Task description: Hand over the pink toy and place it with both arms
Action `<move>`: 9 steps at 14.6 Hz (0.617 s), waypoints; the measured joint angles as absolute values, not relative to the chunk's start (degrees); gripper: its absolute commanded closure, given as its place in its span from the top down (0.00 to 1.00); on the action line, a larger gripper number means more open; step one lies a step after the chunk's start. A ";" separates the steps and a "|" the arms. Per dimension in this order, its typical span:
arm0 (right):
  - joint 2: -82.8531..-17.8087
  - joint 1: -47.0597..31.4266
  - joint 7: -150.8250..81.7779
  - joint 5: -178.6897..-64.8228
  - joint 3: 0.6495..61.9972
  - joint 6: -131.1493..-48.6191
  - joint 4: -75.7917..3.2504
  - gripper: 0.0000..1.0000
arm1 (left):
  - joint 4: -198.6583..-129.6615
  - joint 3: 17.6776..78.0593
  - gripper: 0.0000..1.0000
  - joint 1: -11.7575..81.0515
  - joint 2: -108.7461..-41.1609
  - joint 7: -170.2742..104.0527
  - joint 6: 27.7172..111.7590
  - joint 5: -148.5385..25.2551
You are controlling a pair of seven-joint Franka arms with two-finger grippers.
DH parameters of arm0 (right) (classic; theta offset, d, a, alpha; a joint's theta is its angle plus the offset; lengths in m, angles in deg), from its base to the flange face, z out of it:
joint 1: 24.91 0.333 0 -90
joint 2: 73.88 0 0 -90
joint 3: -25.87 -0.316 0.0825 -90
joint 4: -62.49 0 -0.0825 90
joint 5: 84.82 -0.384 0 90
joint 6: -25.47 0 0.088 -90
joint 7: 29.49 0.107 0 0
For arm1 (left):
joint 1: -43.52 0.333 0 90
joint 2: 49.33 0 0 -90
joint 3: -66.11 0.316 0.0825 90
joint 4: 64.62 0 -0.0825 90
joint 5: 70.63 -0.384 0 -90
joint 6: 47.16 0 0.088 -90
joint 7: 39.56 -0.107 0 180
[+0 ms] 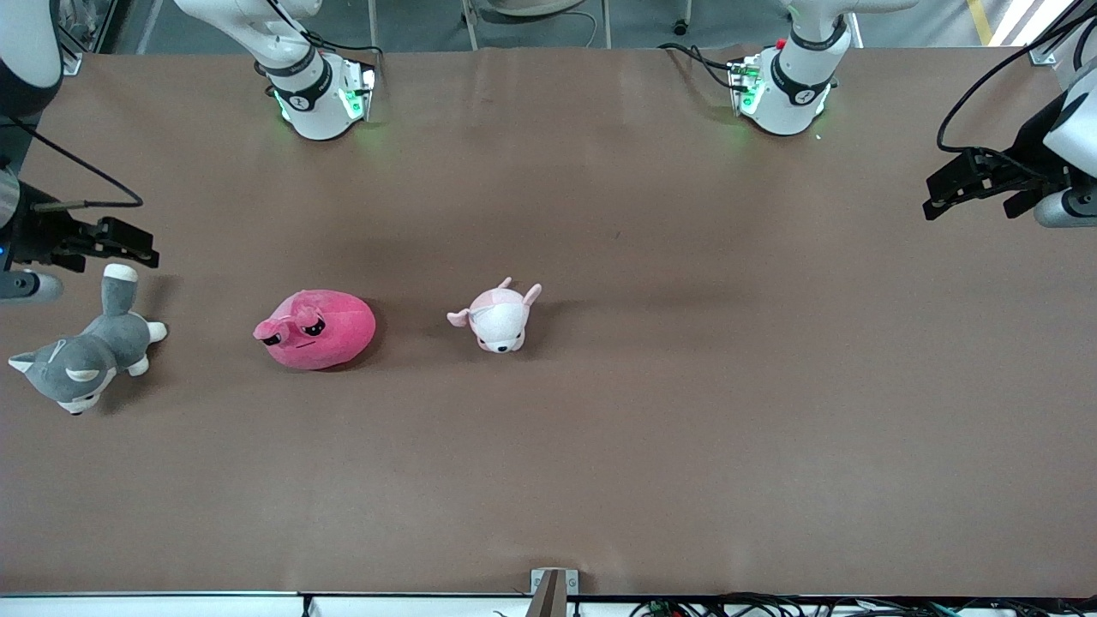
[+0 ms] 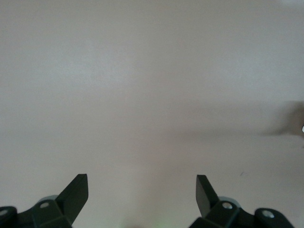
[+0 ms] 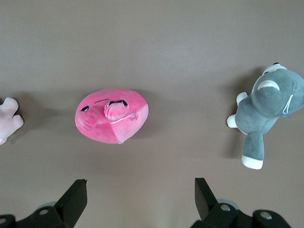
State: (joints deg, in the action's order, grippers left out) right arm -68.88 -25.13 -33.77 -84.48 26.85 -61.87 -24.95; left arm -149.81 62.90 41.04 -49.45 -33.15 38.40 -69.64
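Pink toy point(image 1: 319, 329), a hot-pink plush shaped like a rounded blob with sleepy dark eyes and small ears, lay on the brown worktop point(image 1: 686, 411) toward the right arm's end, about midway between the edge where the arm bases stood and the edge nearest the front camera. Its fabric looked soft and smooth, with a stitched line for a mouth.

Taking the front view from its left edge across: the right gripper point(image 1: 128, 244), black and angular, hung with its fingers spread wide and empty over the worktop's edge at the right arm's end, just above the tail of a grey-and-white husky plush point(image 1: 81, 356). That husky lay sprawled on the worktop close to the same edge, fuzzy, with white paws and pointed ears. Next came the pink toy, well apart from the husky. Beside it, toward the middle of the worktop, sat a smaller pale pink-and-white animal plush point(image 1: 499, 315) with little ears and a white snout. The left gripper point(image 1: 943, 193) hung over the worktop's edge at the left arm's end, its fingers also spread wide and holding nothing; its wrist camera showed only bare matte surface between the two dark fingertips.
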 measured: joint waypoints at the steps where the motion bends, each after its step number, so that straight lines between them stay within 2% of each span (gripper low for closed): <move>1: -70.31 -25.13 -33.78 -84.48 26.85 -61.80 -26.08 1.00 | -149.79 62.94 1.00 41.05 -49.45 -33.15 38.41 -69.64; 9: -80.19 -25.11 -33.80 -84.48 26.82 -61.67 -32.83 1.00 | -149.72 63.05 1.00 41.06 -49.45 -33.16 38.41 -69.64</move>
State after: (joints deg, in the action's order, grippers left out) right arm -80.19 -25.11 -33.80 -84.48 26.82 -61.67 -32.83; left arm -149.72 63.05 41.06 -49.45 -33.16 38.41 -69.64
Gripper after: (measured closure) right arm 0.000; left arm 0.000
